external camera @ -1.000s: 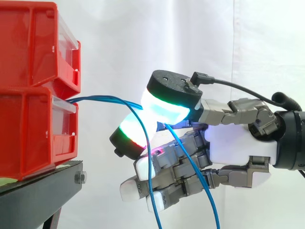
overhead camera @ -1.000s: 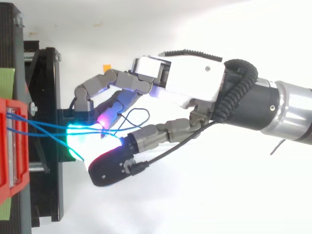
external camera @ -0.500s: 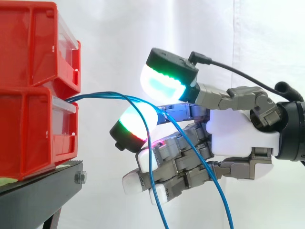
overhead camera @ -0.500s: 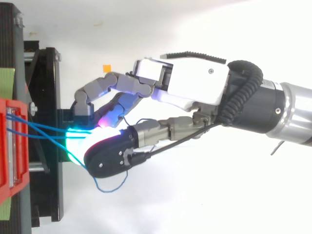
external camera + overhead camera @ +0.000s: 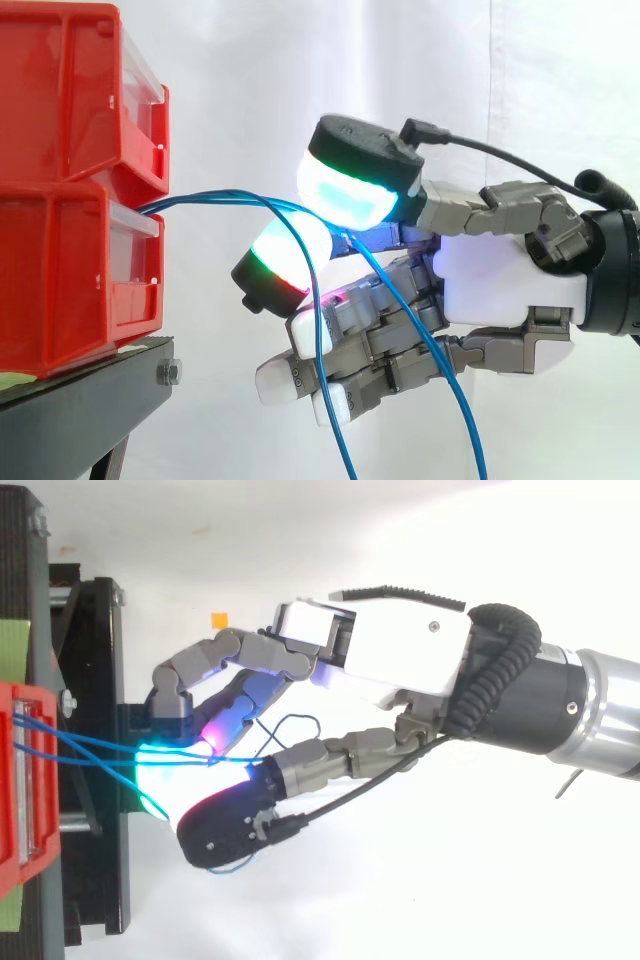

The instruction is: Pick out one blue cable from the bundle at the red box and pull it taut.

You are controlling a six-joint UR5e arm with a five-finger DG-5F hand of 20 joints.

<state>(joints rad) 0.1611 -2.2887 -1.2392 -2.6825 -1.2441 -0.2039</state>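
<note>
Thin blue cables [image 5: 220, 197] leave the front of the lower red bin [image 5: 70, 280], arch to the right and hang down slack in front of the hand [image 5: 500, 290]. The hand comes in from the right with its fingers curled. Its thumb pad [image 5: 345, 195] glows cyan-white just above a green-red fingertip pad [image 5: 285, 260], and the cables run between the two. In the top view the cables [image 5: 90, 745] stretch from the red bin [image 5: 20, 780] into the glow under the hand [image 5: 400, 650]. A small cable loop curls beside the thumb.
A second red bin [image 5: 60, 90] is stacked on the lower one, both on the black stand [image 5: 80, 410]. A white curtain hangs behind. A small orange mark [image 5: 218, 619] lies on the white surface near the stand [image 5: 95, 680].
The thumb lifted half a second ago and has come back down onto the cables. The hanging strands have swung a little to the right, and the loose loop has shifted.
</note>
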